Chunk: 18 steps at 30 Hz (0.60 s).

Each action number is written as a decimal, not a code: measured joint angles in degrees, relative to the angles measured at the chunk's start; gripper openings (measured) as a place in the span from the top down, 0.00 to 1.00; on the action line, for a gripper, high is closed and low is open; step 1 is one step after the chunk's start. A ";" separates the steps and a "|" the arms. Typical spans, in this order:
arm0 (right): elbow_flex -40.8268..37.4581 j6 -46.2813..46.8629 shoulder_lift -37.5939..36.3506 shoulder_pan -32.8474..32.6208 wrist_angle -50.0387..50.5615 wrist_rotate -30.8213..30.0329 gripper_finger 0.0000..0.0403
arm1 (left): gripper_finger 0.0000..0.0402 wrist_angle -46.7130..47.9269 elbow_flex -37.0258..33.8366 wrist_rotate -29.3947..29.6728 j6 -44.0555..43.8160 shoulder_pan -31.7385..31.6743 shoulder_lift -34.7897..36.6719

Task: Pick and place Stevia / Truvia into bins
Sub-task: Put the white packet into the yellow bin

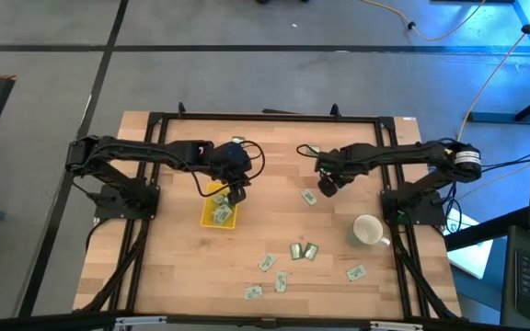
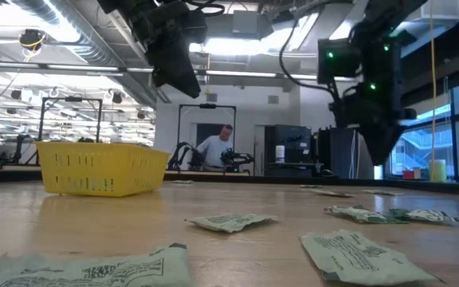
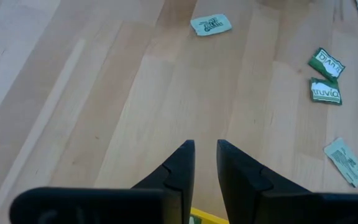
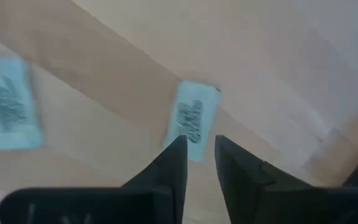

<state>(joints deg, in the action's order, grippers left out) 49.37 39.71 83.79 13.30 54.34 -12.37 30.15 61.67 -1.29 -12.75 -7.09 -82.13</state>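
While Truvia sachets (image 1: 303, 250) are lying scattered across the table (image 1: 164, 267), several already in the yellow tray (image 1: 209, 211), I am holding the left gripper (image 1: 237, 195) over it, fingers slightly parted, grasping nothing. I am hovering the right gripper (image 1: 326, 187), slightly parted and empty, above one sachet (image 4: 190, 120); next it needs lowering and closing.

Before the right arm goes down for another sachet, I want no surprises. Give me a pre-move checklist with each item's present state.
1. Sachet lined up under right gripper: ok, a sachet lies just past its fingertips.
2. Right gripper empty: ok, narrow bare gap between fingers.
3. Left gripper empty: ok, nothing between the fingers.
4. Left gripper clear of the right's path: ok, over the yellow tray.
5. Tray has room: ok, few sachets inside.
6. White mug clear of the pick: ok, apart.
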 joint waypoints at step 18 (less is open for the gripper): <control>-1.95 -2.91 -0.20 0.08 -5.37 -0.05 0.58 | 0.85 0.00 0.00 0.01 0.46 0.00 0.00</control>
<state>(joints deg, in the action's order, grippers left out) 47.42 36.80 83.59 13.39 48.97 -12.42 30.15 61.67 -1.28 -12.29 -7.09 -82.13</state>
